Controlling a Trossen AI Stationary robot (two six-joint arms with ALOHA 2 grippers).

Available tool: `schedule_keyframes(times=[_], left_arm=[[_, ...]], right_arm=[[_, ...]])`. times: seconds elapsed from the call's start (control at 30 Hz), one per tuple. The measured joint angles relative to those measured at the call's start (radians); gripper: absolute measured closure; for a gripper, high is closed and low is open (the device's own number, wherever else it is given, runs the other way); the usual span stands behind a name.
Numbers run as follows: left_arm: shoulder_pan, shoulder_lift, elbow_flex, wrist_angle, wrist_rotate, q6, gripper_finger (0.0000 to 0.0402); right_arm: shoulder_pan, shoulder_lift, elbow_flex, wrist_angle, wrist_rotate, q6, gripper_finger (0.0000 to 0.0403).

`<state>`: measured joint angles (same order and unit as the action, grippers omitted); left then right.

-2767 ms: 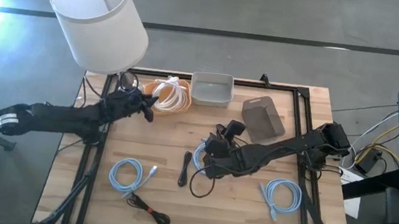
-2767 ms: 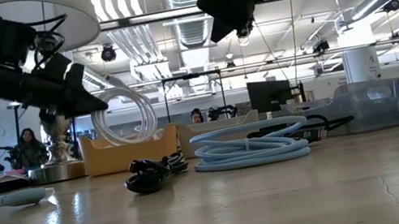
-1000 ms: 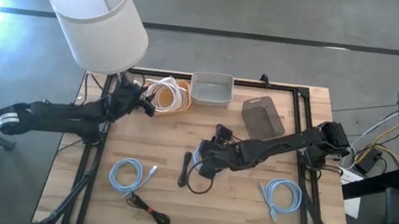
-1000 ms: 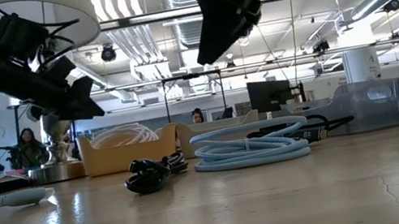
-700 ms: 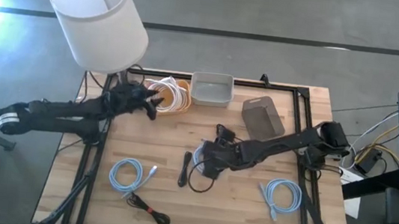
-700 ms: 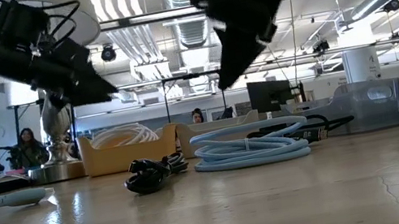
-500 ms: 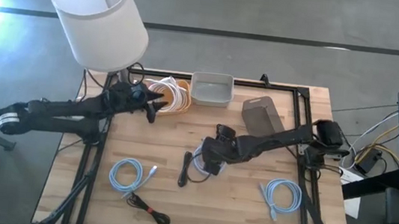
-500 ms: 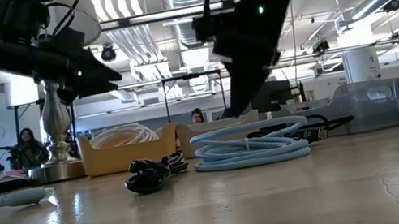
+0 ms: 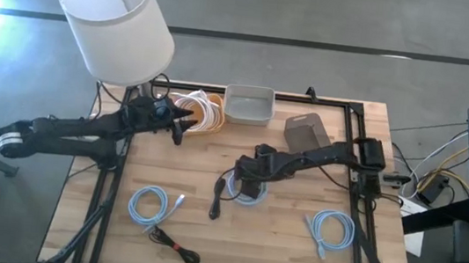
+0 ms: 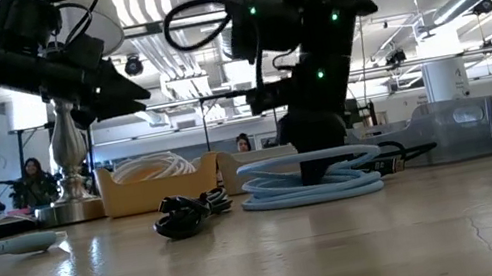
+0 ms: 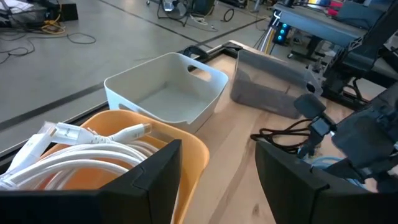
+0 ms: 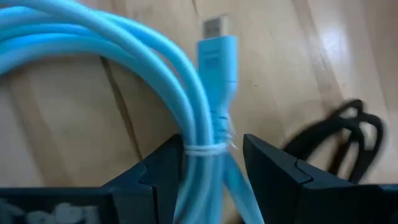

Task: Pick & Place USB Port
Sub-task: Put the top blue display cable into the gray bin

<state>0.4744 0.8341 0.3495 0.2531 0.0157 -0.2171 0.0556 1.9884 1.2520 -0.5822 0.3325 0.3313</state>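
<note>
The table (image 9: 291, 253) carries a white bin (image 9: 248, 105) and a grey bin (image 9: 309, 137) at its far edge. Far left, the left gripper (image 9: 178, 125) hangs just beside the orange bin (image 9: 202, 114), fingers apart and empty. At centre, the right gripper (image 12: 208, 163) is down on the blue cable (image 12: 149, 68), fingers (image 12: 277, 177) apart, straddling the tied coil.

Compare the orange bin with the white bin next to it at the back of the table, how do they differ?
The orange bin holds a coiled white cable, while the white bin is empty. The orange bin sits just ahead of the left tool, with the white bin farther along the back edge, toward the grey bin. Both are open-topped and stand upright on the wooden table.
</note>
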Motion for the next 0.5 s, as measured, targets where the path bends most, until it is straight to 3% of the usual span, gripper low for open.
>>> schedule_keyframes(times=[0.13,0.4,0.5], left_arm=[[0.000,0.000,0.000,0.000,0.000,0.001,0.0193],[0.000,0.000,-0.003,-0.001,-0.001,0.001,0.0193],[0.000,0.000,-0.003,-0.001,-0.001,0.001,0.0193]], right_arm=[[0.000,0.023,0.019,-0.005,0.029,-0.039,0.0262],[-0.005,-0.009,0.035,-0.010,0.038,-0.086,0.0359],[-0.003,-0.040,0.036,-0.009,0.037,-0.089,0.0362]])
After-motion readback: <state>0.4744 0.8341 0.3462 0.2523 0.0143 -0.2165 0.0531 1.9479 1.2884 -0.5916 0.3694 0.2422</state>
